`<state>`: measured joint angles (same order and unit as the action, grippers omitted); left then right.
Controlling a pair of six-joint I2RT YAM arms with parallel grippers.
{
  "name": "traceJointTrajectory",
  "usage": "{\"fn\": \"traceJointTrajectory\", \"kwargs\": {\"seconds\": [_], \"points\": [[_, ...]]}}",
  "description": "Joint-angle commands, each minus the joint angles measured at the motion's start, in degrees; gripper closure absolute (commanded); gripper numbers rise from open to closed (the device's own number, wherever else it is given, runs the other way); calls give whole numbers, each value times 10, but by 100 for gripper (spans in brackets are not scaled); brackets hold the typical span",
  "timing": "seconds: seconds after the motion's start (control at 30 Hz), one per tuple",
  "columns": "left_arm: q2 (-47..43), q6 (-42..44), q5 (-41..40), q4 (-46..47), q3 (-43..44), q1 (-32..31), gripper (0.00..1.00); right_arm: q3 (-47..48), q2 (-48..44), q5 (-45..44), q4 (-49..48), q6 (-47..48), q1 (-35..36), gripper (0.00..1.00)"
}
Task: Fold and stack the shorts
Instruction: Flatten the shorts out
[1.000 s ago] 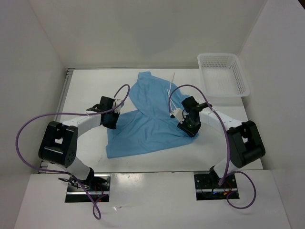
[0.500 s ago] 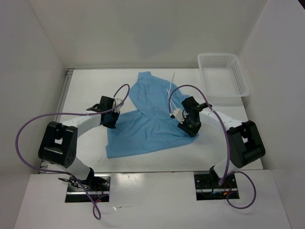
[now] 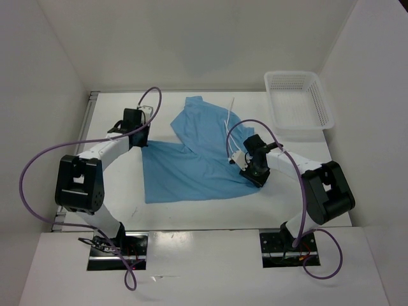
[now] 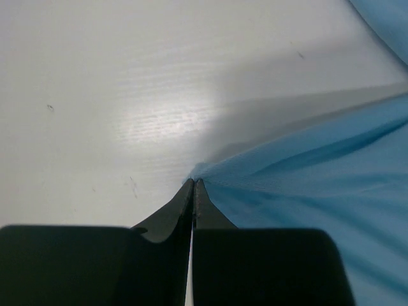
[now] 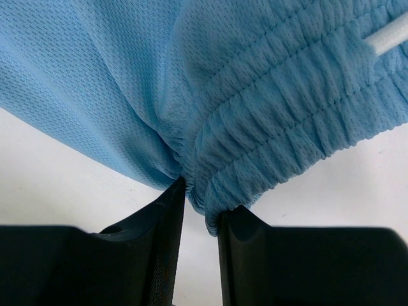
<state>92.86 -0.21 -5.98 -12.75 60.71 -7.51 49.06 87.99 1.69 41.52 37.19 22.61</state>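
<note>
The shorts (image 3: 191, 172) are spread on the tabletop (image 3: 127, 194). Only a tiny corner (image 4: 213, 175) at 9 o'clock is pinched in the shut left claw (image 4: 193, 186); the waistband (image 5: 287, 83) at 3 o'clock is squeezed by the right claw (image 5: 201, 199). If pulled hard, that corner may be lost.

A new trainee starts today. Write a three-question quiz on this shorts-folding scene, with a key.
1. True or false: the shorts lie inside the white mesh basket.
2. What sits between the right fingers? A) the drawstring's tip B) the gathered waistband C) nothing at all
3. Which stand closer together: the left fingers or the right fingers?

Key: 1 false, the shorts are spread on the table; 2 B; 3 the left fingers.
</note>
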Motion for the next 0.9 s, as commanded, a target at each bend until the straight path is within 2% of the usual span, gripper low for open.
{"fn": "traceJointTrajectory", "kwargs": {"seconds": [0.0, 0.1, 0.17, 0.3, 0.33, 0.37, 0.43, 0.47, 0.57, 0.6, 0.67, 0.7, 0.77, 0.87], "points": [[40, 2, -32, 66, 39, 11, 100, 10, -4, -4, -27, 0, -3, 70], [74, 2, -38, 66, 68, 16, 100, 38, -4, 9, -21, -14, -3, 70], [94, 2, -43, 66, 75, 16, 100, 52, -4, 16, -21, -21, -3, 65], [101, 2, -43, 66, 69, 16, 86, 89, -4, 35, -2, -39, -8, 46], [101, 2, -43, 66, 61, 11, 65, 96, -4, 50, 3, -39, -8, 42], [101, 2, -43, 66, 52, 11, 49, 117, -4, 59, 16, -44, -18, 36], [80, 2, -57, 61, 41, 11, 33, 146, -4, 93, 32, -60, -54, 32], [71, 2, -63, 61, 41, 11, 25, 179, -4, 106, 42, -67, -71, 27], [9, 2, -74, -2, 41, 4, 25, 210, 3, 141, 54, -103, -141, 23], [-32, 2, -64, -60, 24, -1, 25, 210, 10, 141, 54, -108, -149, 23], [-79, 2, -42, -113, -7, -22, 25, 180, 18, 141, 49, -103, -149, 23], [-126, 2, -26, -165, -47, -31, 25, 169, 18, 141, 49, -103, -149, 20], [-167, 2, -11, -207, -85, -69, 24, 142, 33, 148, 49, -90, -149, 19], [-225, 2, 21, -259, -138, -125, 23, 126, 49, 178, 69, -64, -149, 5]]}}
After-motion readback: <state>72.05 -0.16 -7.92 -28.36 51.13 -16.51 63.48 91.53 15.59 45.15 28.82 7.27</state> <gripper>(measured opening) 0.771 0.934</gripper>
